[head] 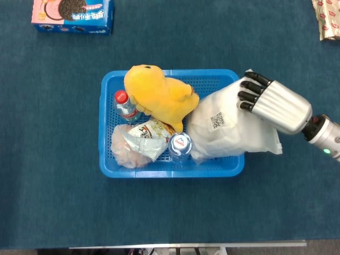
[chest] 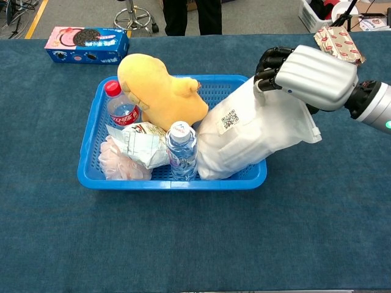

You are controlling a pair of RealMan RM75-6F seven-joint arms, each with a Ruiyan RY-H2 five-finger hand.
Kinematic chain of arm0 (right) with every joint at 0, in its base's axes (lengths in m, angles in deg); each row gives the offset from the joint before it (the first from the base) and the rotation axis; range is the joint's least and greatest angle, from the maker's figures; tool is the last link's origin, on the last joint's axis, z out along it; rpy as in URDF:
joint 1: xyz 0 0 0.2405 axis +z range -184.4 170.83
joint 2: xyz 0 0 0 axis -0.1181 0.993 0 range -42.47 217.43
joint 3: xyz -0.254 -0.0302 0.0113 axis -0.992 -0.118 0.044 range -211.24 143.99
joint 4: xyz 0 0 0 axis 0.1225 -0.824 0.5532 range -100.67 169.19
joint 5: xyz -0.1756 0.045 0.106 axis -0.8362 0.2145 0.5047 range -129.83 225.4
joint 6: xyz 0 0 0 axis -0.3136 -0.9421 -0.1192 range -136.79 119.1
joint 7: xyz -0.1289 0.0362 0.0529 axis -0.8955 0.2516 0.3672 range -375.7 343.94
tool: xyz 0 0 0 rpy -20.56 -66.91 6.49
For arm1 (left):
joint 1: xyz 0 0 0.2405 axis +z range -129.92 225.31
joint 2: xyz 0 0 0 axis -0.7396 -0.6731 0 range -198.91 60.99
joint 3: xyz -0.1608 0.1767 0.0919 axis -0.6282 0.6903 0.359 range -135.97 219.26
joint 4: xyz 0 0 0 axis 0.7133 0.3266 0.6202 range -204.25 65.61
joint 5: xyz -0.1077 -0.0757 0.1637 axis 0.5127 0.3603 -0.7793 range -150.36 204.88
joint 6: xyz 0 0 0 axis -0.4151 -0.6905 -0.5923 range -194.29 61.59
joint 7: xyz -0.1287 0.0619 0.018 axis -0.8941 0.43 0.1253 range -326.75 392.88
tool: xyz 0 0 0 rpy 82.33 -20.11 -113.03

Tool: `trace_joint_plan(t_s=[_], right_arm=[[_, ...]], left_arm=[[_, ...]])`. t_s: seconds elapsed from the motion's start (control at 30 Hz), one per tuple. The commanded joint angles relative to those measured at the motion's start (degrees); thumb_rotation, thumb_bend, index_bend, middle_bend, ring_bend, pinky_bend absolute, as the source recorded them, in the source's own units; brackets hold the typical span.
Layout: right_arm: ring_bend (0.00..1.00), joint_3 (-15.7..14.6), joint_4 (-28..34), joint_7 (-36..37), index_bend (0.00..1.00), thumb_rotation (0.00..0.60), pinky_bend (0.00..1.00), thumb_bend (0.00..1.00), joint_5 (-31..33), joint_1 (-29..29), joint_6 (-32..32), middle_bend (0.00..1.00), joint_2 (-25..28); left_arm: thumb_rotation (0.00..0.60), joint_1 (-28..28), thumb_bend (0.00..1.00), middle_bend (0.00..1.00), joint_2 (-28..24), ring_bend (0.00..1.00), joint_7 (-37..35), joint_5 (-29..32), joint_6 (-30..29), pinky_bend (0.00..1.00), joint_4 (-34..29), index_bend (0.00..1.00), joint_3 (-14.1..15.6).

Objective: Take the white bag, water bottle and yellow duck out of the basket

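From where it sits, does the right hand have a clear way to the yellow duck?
Probably not directly. The right hand rests on the white bag, which leans over the basket's right side, between the hand and the yellow duck. The duck's top is uncovered, so approaching from above looks open.

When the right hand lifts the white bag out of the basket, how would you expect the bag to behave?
The white bag looks soft and creased, so it will probably sag around the right hand. Its smooth plastic film may slip. It leans over the basket rim, so it should come out without snagging.
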Motion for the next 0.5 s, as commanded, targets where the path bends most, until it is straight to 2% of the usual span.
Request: trace_joint_plan(t_s=[0.03,0.13,0.27,0.5], right_arm=[[0.53,0.16,-3.74,1.86,0.79,0.6,0.34,0.0,0.19,-0.06,-3.83,0.72,-2.86],[0.61,0.39,-6.21,3.45,0.89,0.6,0.39,0.01,0.39,-0.25,-6.86,0.8,-4.58],[0.67,0.67,-8.69,4.92,0.98,0.6,0.44,0.08,0.75,-0.48,-10.17,0.87,-6.15],[0.71,1.1,-9.84,6.24,0.99,0.6,0.46,0.12,2.1,-0.68,-13.17,0.91,-6.36]], left_arm=[[0.6,0.05,0.17,0.34,0.03,0.25,-0.04,0.02,0.01,0.46,0.06,0.48,0.0],[0.6,0.1,0.17,0.34,0.06,0.25,-0.04,0.01,0.01,0.46,0.08,0.48,-0.01],[0.6,0.11,0.17,0.34,0.12,0.25,-0.01,-0.02,0.09,0.46,0.17,0.48,0.0],[0.6,0.14,0.17,0.34,0.24,0.25,-0.07,0.1,0.21,0.46,0.29,0.48,-0.08]])
